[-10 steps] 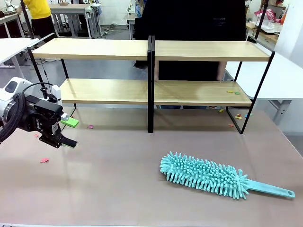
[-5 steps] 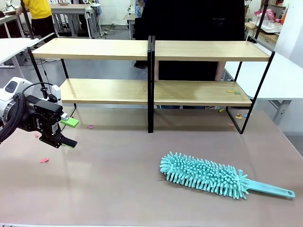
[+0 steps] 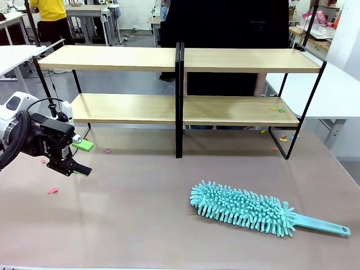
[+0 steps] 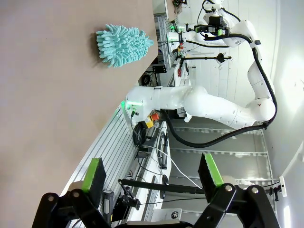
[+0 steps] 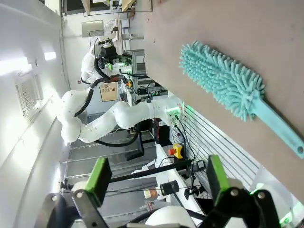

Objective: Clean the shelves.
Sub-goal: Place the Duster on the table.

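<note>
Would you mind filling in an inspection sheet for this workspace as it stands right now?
Surface: brown tabletop, flat, mostly bare.
Job's things: shelves stand at the far side, two wooden tiers on a black frame; teal duster lies flat on the table near the robot's right, handle pointing right.
Clutter: small coloured scraps on the table and a few on the lower right board.
Grippers: left gripper open, empty, above the table's left side; right gripper open, empty.
Cables: black hose runs along the left arm.
Surroundings: a person in dark clothing stands behind the shelves; white tables to either side.
</note>
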Available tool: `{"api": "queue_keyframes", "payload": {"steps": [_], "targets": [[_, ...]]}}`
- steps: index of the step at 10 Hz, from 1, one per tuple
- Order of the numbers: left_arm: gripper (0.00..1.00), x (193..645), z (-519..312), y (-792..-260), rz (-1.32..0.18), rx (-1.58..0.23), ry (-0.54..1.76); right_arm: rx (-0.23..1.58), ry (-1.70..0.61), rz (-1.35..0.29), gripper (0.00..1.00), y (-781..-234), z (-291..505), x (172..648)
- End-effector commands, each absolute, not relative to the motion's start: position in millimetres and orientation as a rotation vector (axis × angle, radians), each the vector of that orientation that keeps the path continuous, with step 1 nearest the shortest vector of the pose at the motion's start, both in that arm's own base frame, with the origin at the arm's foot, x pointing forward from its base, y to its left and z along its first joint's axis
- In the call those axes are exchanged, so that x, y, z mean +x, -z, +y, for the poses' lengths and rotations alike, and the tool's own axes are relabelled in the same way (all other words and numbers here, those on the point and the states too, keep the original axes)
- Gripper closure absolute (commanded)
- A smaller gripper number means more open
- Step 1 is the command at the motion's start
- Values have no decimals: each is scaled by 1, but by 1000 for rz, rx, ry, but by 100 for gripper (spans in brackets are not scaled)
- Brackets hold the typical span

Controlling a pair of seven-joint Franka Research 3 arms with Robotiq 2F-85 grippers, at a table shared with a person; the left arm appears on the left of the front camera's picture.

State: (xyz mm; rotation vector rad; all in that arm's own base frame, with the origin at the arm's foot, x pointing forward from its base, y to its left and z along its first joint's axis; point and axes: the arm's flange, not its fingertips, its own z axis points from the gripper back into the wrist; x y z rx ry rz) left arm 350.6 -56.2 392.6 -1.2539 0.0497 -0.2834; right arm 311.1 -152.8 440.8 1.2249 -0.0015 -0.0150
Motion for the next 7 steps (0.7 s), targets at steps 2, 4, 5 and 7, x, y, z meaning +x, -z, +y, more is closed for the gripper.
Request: {"api": "queue_keyframes", "payload": {"steps": [2,4,5,7], "targets": [[0,348,-59,-396,45,-1279,270,1230,12,-22,0,-442,-153,312],[0,348,-59,-396,45,-1279,270,1230,12,-22,0,-442,-153,312],[0,348,-59,-396,45,-1279,270,1230,12,-22,0,-442,-153,312],[0,348,-59,-396,45,-1279,270,1230,12,-22,0,-442,-153,312]]}}
